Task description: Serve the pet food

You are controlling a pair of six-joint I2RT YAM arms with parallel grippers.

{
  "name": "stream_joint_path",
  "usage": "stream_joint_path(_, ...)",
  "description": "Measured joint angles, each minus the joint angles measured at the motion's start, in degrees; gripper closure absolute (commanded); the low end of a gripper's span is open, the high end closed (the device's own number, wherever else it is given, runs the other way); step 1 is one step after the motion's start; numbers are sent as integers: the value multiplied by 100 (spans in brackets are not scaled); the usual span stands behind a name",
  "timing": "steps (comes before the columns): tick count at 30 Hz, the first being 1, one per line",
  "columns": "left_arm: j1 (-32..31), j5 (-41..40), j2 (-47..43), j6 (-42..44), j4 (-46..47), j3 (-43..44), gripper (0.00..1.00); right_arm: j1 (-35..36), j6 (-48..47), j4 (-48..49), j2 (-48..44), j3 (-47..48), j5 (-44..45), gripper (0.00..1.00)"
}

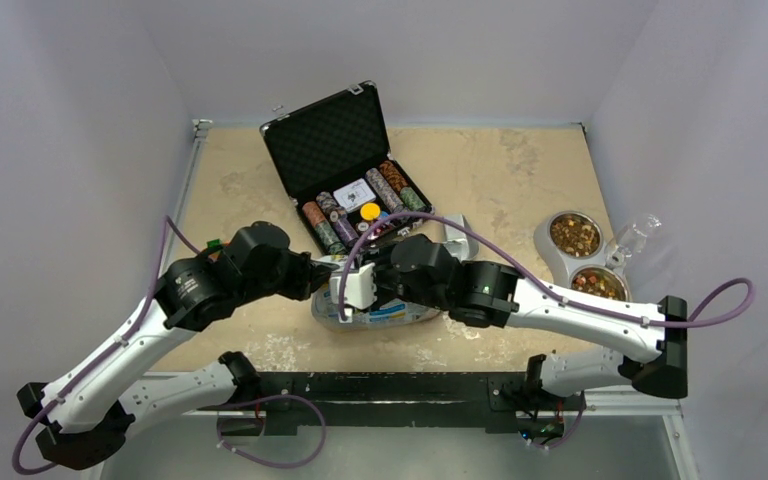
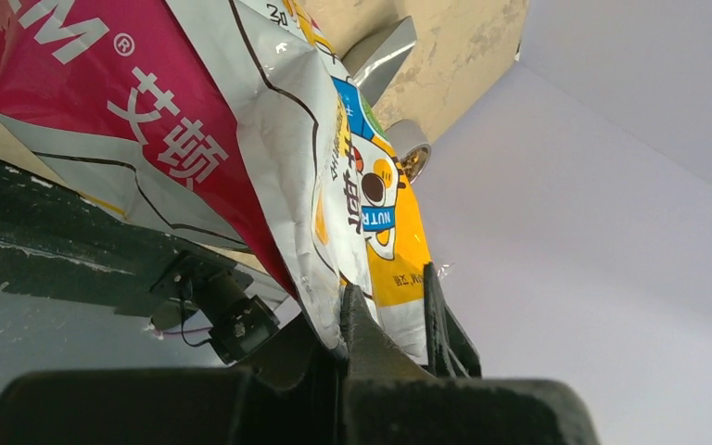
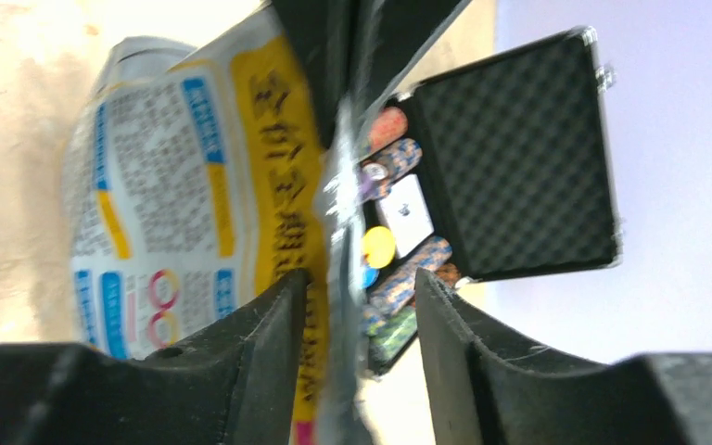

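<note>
The crinkly white-blue-yellow-pink pet food bag point(image 1: 385, 315) stands on the table in front of both arms. My left gripper point(image 2: 394, 297) is shut on the bag's point(image 2: 241, 111) yellow-white edge. My right gripper point(image 3: 357, 287) is open, and the bag's point(image 3: 176, 185) flat sealed edge runs between its fingers without being pinched. In the top view both grippers meet over the bag's left end, the left gripper point(image 1: 322, 274) beside the right gripper point(image 1: 352, 288). Brown kibble point(image 1: 574, 235) fills the two steel bowls at the right.
An open black case point(image 1: 332, 130) with striped poker chips point(image 1: 392, 178) stands at the back centre, just behind the grippers. The grey double-bowl feeder point(image 1: 548, 262) sits at the right edge, with a clear plastic item point(image 1: 636, 238) beside it. White walls enclose the table.
</note>
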Motion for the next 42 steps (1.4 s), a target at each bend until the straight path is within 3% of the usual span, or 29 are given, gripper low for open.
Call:
stream_joint_path(2,22,26,50,0,7,17,100,2,-22,-133,243,428,125,75)
stream_joint_path(3,35,42,76,-2,4,33,100,2,0,-208,286,573,153,98)
stream_joint_path(4,46,50,98,-7,7,52,100,4,-24,-306,286,629,166,100)
stream_joint_path(10,42,127,264,-4,-175,275,100,-188,105,-986,131,793,-289,100)
stream_joint_path(13,24,136,398,-2,-247,448,100,-483,164,-990,-20,741,-828,79)
stream_joint_path(18,31,48,341,52,-579,503,100,-911,142,-1764,-402,737,-927,57)
stream_joint_path(22,37,68,352,138,-651,540,100,-885,184,-2155,-20,1091,-874,44)
stream_joint_path(25,39,72,352,197,-662,542,100,-831,192,-2197,389,1292,-855,47)
stream_joint_path(26,39,72,350,208,-664,542,100,-817,192,-2210,470,1307,-837,54)
stream_joint_path(29,46,57,350,229,-678,542,100,-756,188,-2286,568,1340,-695,95)
stream_joint_path(30,52,33,348,251,-693,544,100,-739,212,-2330,564,1346,-649,100)
stream_joint_path(34,109,2,332,356,-734,597,100,-667,308,-2389,448,1272,-560,100)
stream_joint_path(35,125,22,328,365,-728,601,100,-667,330,-2326,385,1196,-581,96)
stream_joint_path(37,153,94,319,369,-704,601,100,-669,391,-2140,223,997,-656,77)
stream_joint_path(39,197,94,308,407,-802,601,100,-732,481,-2164,61,916,-684,76)
stream_joint_path(42,286,44,225,485,-916,601,100,-1001,601,-2310,-190,914,-737,82)
